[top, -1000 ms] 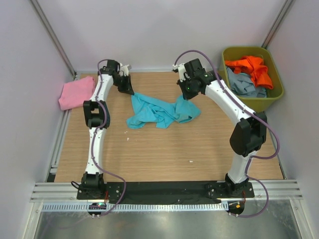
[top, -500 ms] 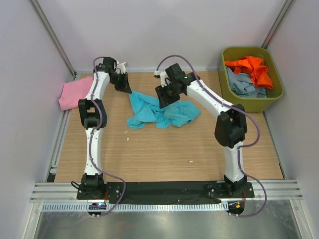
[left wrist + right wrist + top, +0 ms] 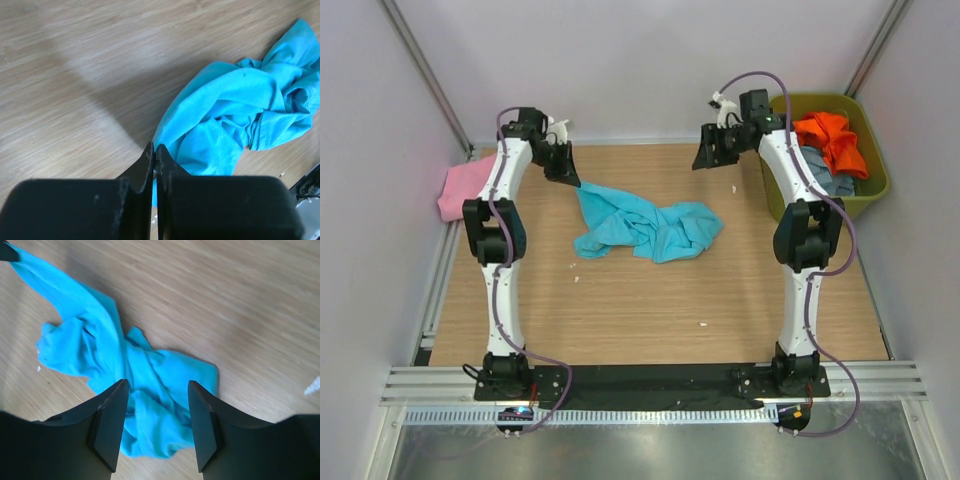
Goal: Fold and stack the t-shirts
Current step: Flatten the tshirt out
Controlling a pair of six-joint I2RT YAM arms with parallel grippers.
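Observation:
A large turquoise t-shirt [image 3: 645, 225] lies crumpled in the middle of the wooden table [image 3: 650, 310]. My left gripper [image 3: 570, 177] is shut on its back left corner, and the cloth stretches up to the tips. In the left wrist view the jaws [image 3: 156, 148] are pressed together with the turquoise cloth [image 3: 235, 105] pinched at them. My right gripper [image 3: 706, 158] hangs open above the back of the table, off the shirt. The right wrist view shows its fingers [image 3: 157, 390] spread with the turquoise t-shirt [image 3: 90, 340] far below. A pink t-shirt [image 3: 462, 186] lies at the left edge.
An olive-green bin [image 3: 876, 176] stands at the back right, holding an orange t-shirt [image 3: 832, 136] and a grey-blue one [image 3: 825, 176]. The right arm's forearm reaches up along the bin's left wall. Metal frame posts rise at both back corners.
My right gripper opened, let go of the turquoise t-shirt's middle and swung back right toward the bin. The left gripper stayed shut on the corner and shifted slightly left.

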